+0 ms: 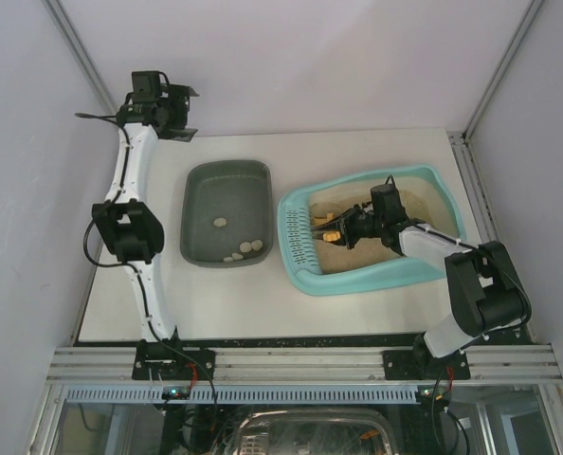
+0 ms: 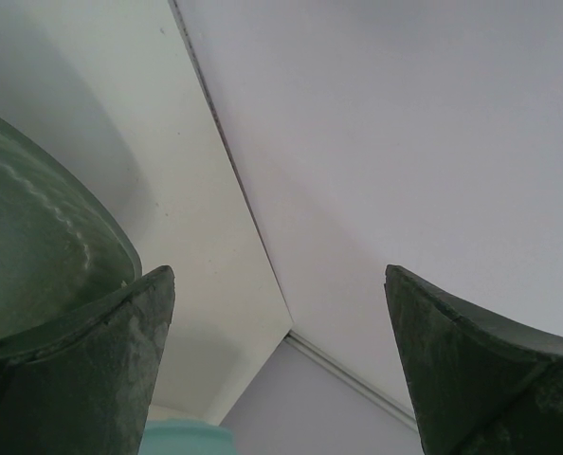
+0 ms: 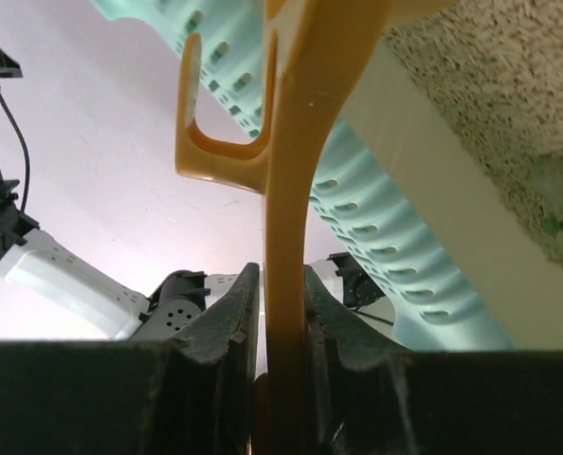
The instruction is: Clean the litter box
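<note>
The right gripper (image 3: 281,284) pinches the slim handle of an orange scoop (image 3: 296,142) inside the light-teal litter box (image 1: 357,282), which sits on the right half of the table (image 1: 263,308) beside a dark grey-green tub (image 1: 196,251), while the left gripper (image 2: 280,284) gapes wide and empty, raised at the far left corner.

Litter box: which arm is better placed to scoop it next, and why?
Right: the right gripper is shut on the orange scoop inside the litter box; the left gripper is open, far off.

Probably a lab: white-walled booth (image 1: 310,66), aluminium frame (image 1: 300,363)
</note>
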Available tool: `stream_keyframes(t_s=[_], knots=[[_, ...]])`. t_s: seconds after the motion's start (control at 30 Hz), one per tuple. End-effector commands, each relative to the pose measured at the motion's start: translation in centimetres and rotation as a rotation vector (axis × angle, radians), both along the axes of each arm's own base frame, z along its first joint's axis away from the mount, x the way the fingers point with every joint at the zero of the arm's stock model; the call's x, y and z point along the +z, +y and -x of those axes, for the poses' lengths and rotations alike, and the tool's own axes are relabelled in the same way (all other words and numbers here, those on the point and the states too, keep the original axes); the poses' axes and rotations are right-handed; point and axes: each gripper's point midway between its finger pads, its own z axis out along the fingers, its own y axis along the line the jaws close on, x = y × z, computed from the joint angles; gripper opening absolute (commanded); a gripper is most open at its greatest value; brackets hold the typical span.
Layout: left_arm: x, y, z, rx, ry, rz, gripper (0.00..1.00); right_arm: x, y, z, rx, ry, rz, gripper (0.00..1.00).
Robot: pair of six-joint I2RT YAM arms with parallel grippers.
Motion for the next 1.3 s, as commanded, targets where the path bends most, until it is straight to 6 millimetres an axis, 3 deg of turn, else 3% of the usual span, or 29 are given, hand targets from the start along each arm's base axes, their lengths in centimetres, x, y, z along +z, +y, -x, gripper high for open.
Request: stream_keyframes(t_s=[0.0, 0.2, 0.47, 0.67, 0.93, 1.27], knots=[[0.4, 1.0, 0.3, -0.011, -0.019, -0.011, 0.95, 1.7, 0.2, -1.8, 0.036, -0.260, 0.002, 0.00], [0.4, 1.7, 0.0, -0.003, -0.026, -0.006, 0.94, 1.4, -0.4, -1.9, 0.072, -0.355, -0.001, 0.00], [-0.4, 1.7, -0.8, -0.029, -0.028, -0.013, 0.94, -0.9, -1.4, -1.5, 0.128, -0.418, 0.050, 0.00], [-1.6, 1.4, -0.1, -0.073, 0.003, -0.047, 0.92, -1.9, -2.3, -0.8, 0.116, -0.475, 0.090, 0.00], [-2.2, 0.1, 0.4, -0.154, 0.005, -0.087, 0.92, -1.3, -4.8, 1.2, 0.129, -0.535, 0.186, 0.00], [1.4, -3.8, 3.3, -0.262, -0.189, -0.250, 0.91, 0.3, -8.2, 3.1, 0.087, -0.616, 0.291, 0.00]])
